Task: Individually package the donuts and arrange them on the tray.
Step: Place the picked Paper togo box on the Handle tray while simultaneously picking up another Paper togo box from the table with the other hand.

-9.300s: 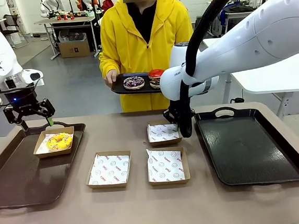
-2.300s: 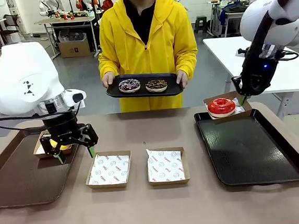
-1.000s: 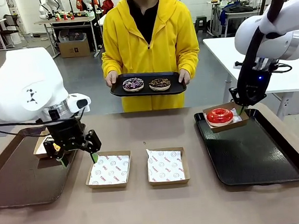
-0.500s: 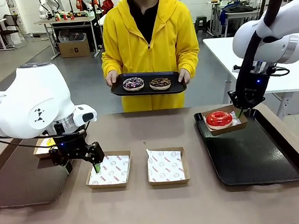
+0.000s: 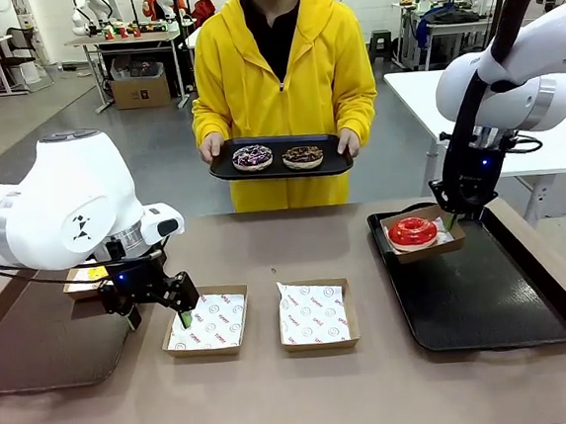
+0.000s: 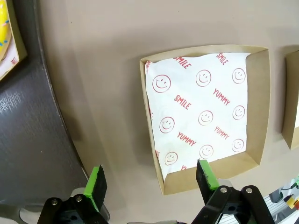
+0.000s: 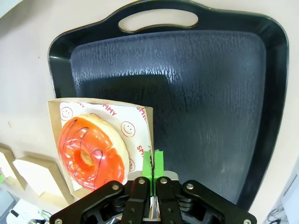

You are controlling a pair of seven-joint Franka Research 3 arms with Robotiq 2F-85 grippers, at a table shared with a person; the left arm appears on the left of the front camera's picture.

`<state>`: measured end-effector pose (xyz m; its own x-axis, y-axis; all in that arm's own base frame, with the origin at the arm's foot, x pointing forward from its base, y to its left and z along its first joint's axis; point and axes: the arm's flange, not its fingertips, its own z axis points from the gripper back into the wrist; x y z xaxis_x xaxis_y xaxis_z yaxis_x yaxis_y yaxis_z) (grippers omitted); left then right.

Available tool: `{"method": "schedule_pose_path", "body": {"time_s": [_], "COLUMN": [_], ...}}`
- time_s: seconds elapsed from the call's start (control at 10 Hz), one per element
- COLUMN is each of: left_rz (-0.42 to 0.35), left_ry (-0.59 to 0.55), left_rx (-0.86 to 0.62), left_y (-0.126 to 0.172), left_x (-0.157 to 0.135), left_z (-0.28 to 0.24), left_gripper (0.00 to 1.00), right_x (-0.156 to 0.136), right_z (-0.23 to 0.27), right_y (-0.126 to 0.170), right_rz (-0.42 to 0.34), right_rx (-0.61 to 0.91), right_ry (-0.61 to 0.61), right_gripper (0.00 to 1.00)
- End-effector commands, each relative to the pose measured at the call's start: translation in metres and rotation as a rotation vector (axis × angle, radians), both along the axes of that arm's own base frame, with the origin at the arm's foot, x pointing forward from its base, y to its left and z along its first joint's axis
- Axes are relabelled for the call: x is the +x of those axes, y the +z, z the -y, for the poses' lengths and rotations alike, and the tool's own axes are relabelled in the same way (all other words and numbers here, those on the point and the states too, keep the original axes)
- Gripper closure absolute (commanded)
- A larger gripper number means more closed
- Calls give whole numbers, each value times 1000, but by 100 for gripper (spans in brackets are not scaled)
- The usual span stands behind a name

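Observation:
The glossy red donut (image 5: 413, 230) lies in a cardboard box (image 7: 103, 104). My right gripper (image 5: 454, 215) is shut on that box's rim and holds it over the far left corner of the black right tray (image 5: 483, 289); in the right wrist view the pads (image 7: 153, 163) pinch the paper-lined wall. My left gripper (image 5: 160, 319) hangs open over the left edge of an empty lined box (image 5: 206, 321), its fingers straddling that box's corner (image 6: 161, 184). The yellow donut (image 6: 3, 28) sits in its box on the brown left tray (image 5: 37, 343). The person holds a small tray (image 5: 279, 170) with the purple-white sprinkled donut (image 5: 252, 157) and the chocolate donut (image 5: 303, 156).
A second empty lined box (image 5: 314, 313) sits at the table's middle, beside the first. Most of the right tray's floor (image 7: 210, 93) is bare. The left tray's rim (image 6: 32, 140) runs close beside my left gripper.
My right gripper has lifted the boxed red donut and carried it right, to the right tray's far left corner. My left arm has moved right and down, from the left tray to the left empty box.

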<state>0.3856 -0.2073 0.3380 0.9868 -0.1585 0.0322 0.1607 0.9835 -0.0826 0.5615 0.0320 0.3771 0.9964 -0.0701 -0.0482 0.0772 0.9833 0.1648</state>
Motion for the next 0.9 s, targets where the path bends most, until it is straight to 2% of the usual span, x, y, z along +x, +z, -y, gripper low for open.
{"method": "schedule_pose_path", "body": {"time_s": [0.0,0.3,0.8], "left_rz": [21,29,19], "left_ry": [-3,-6,-18], "left_rx": [28,44,53], "left_y": [-7,-16,-24], "left_x": [5,11,12], "left_z": [2,8,12], "left_gripper": [0,0,0], "right_x": [10,17,22], "right_z": [-5,-11,-21], "right_y": [-3,-12,-14], "right_rz": [10,3,34], "right_rx": [22,18,-53], "right_ry": [-1,11,-1], "right_gripper": [99,99,99]}}
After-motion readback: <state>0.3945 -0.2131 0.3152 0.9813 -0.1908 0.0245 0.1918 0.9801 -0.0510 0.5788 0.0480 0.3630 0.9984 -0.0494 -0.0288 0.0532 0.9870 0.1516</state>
